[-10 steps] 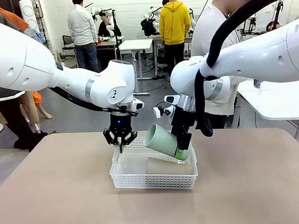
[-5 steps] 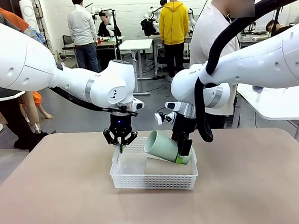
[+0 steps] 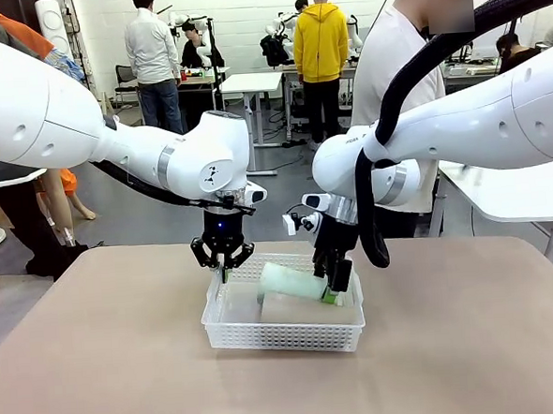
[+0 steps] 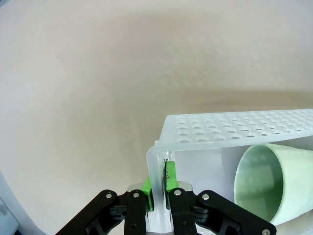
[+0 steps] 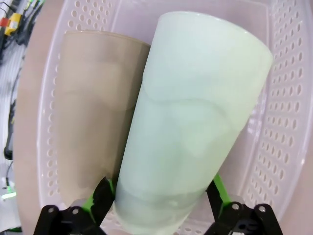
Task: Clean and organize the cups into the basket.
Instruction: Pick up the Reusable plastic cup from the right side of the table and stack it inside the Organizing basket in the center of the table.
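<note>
Here, the left hand [image 4: 159, 187] points straight down, pinching the basket [image 3: 284, 336] rim at its far-left corner; the right hand [image 5: 159, 200] tilts down, fingers spread wide astride the mint-green cup [image 5: 190, 122].

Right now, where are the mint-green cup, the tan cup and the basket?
mint-green cup [image 5: 195, 122], right wrist view, middle of its side.
tan cup [image 5: 93, 107], right wrist view, middle of its side.
basket [image 3: 284, 336], front view, near lattice wall.

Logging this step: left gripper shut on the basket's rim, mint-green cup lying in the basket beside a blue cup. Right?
One slip: beside the mint-green cup lies a tan-brown cup, not a blue one; the right wrist view shows it. The left gripper is shut on the basket at its rim.
</note>
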Action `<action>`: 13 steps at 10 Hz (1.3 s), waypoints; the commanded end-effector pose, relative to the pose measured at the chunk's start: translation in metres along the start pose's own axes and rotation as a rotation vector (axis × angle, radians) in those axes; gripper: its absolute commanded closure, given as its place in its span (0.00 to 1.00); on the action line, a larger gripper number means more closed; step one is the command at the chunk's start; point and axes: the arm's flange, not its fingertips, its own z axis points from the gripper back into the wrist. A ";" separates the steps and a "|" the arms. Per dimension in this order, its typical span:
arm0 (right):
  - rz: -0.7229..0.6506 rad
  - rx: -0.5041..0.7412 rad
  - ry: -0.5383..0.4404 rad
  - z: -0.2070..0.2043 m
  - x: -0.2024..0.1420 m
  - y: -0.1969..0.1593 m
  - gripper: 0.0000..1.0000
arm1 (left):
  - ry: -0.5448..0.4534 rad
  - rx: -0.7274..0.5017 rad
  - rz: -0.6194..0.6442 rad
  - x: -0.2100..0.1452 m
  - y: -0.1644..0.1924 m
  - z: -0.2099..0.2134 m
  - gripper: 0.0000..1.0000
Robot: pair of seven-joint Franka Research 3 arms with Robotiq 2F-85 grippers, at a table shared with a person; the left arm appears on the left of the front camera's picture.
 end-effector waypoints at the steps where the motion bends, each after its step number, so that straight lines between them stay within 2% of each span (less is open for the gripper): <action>1: 0.001 -0.003 -0.033 0.007 0.003 0.004 0.00 | -0.007 0.011 -0.003 0.000 0.001 0.000 1.00; 4: 0.005 -0.036 -0.055 0.032 0.001 0.018 0.00 | -0.007 0.011 -0.003 0.000 0.001 0.000 1.00; 7: -0.064 -0.112 -0.104 0.105 -0.035 0.069 0.00 | -0.007 0.011 -0.003 0.000 0.001 0.000 1.00; 9: -0.081 -0.166 -0.205 0.147 -0.082 0.111 0.00 | -0.007 0.011 -0.003 0.000 0.001 0.000 1.00; 11: -0.053 -0.217 -0.376 0.170 -0.143 0.141 0.00 | -0.007 0.011 -0.003 0.000 0.001 0.000 1.00; 13: -0.063 -0.314 -0.611 0.186 -0.234 0.162 0.00 | -0.007 0.011 -0.003 0.000 0.001 0.000 1.00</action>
